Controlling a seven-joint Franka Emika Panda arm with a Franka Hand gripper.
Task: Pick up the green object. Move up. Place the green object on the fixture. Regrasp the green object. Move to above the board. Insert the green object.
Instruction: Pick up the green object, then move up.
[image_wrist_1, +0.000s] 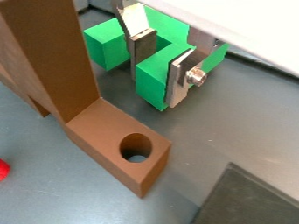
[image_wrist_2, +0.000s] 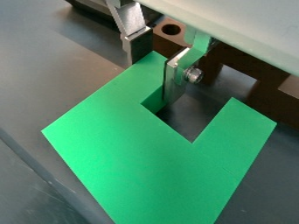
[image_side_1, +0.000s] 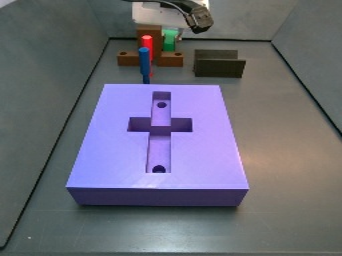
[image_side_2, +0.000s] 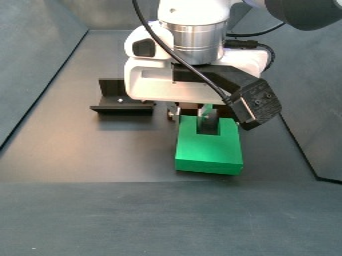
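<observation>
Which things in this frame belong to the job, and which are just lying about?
Job:
green object
fixture
board
gripper, low at the back of the table, jaws astride a prong of the green object

Lying about:
brown stand
red peg
blue cylinder

The gripper (image_wrist_1: 160, 64) sits low over the green object (image_wrist_1: 158, 66), fingers straddling one prong. The brown stand (image_wrist_1: 82, 96) crowds close beside it, the fixture (image_side_2: 120, 100) lies near; the board (image_side_1: 160, 140) is well apart with the stand between
</observation>
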